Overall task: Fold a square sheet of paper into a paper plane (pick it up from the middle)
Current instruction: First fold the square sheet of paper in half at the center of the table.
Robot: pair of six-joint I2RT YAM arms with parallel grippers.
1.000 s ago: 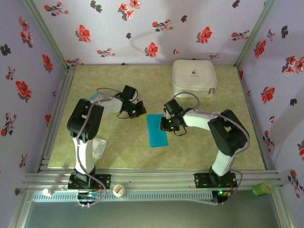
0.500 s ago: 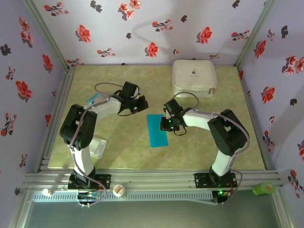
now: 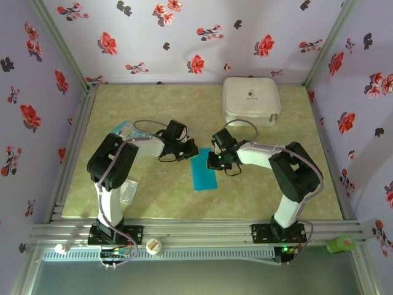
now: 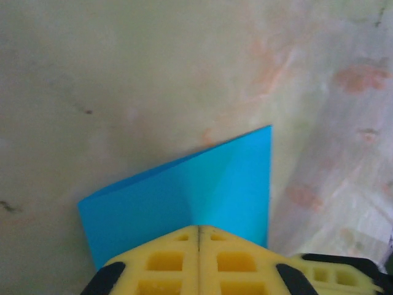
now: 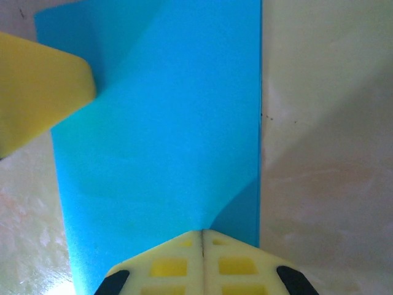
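Observation:
The square sheet of paper lies on the table as a teal-blue rectangle, folded in half. My left gripper is shut, its yellow fingertips resting on the sheet's far left corner; in the left wrist view the paper rises in a slight ridge in front of the closed gripper. My right gripper is also shut, tips down on the sheet's right edge. In the right wrist view the paper spreads ahead of the closed gripper, and a left finger touches its corner.
A white case stands at the back right of the table. A pale-blue packet lies at the left and a clear plastic packet near the left arm's base. The walls close in on three sides.
My left gripper has swung right and nearer, from beside the sheet onto its far left corner. The right gripper and the sheet have stayed in place.

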